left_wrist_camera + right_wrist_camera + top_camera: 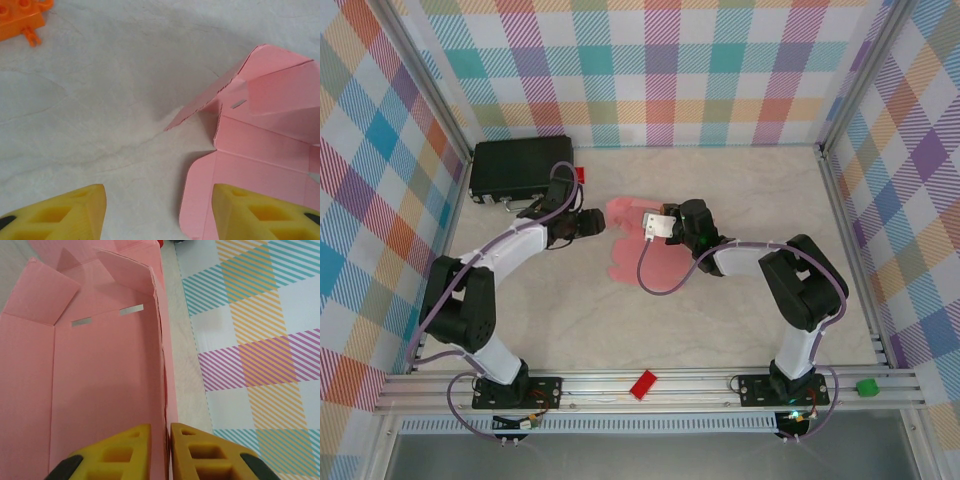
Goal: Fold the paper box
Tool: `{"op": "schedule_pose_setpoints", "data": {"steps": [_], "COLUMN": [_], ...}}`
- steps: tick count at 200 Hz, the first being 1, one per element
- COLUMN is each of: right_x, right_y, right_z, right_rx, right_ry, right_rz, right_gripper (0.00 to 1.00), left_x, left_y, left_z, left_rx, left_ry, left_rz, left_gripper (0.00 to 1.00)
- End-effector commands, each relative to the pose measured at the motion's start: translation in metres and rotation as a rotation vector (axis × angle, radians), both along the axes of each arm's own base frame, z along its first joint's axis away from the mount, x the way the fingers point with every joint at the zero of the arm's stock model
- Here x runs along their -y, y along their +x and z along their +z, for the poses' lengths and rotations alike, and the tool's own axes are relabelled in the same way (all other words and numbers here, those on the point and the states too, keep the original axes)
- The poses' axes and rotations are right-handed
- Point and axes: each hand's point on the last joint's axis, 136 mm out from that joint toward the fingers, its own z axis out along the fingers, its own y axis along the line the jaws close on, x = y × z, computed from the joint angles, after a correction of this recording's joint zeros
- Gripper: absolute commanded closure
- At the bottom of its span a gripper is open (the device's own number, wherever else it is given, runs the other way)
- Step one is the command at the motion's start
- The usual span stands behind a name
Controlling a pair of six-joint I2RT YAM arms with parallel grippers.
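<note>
Pale-pink thin card, the paper box (645,255), lies mid-tabletop (720,330) between the two arms. It is part-formed: base panel flat, one long side wall stood up, end flaps half raised. R end effector (167,452) is pinched onto that upright wall, card edge sandwiched betw. its yellow fingers, holding it vertical. L end effector (157,212) stands apart w/ nothing betw. the fingers, poised well above the table off the box's left end. One finger sits over a rounded corner flap; well above it, not touching.

Step in hand, as I read it: erecting the walls, R bracing the side while L goes for an end flap. Next move calls for L to catch the loose flap and swing it up and inward toward the slits (131,310) near the fold, w/o dragging the sheet. R must keep its grip so the wall doesn't spring flat.
</note>
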Motion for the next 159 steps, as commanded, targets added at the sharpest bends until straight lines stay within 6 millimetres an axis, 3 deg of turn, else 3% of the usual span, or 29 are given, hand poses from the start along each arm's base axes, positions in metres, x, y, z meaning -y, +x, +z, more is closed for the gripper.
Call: {"op": "schedule_pose_setpoints", "data": {"steps": [1,58,102,159], "right_x": [-0.009,-0.01,-0.011,-0.011], "right_y": [-0.002,-0.001,-0.001,0.0], "right_z": [-0.006,-0.007,-0.008,-0.008], "right_rx": [-0.013,-0.013,-0.014,-0.015], "right_ry": [-0.012,-0.018,-0.024,-0.028], "right_rz": [0.032,0.032,0.036,0.035], "right_gripper": [0.81,0.82,0.82,0.82], "left_x": [0.014,0.027,0.044,0.04], "left_y": [0.017,0.045,0.053,0.056], "left_z": [0.01,0.003,-0.006,-0.014], "left_rx": [0.052,0.062,0.046,0.043], "left_ry": [-0.054,-0.116,-0.169,-0.128], "left_rz": [-0.108,-0.192,-0.269,-0.274], "left_gripper": [0.43,0.45,0.53,0.68]}}
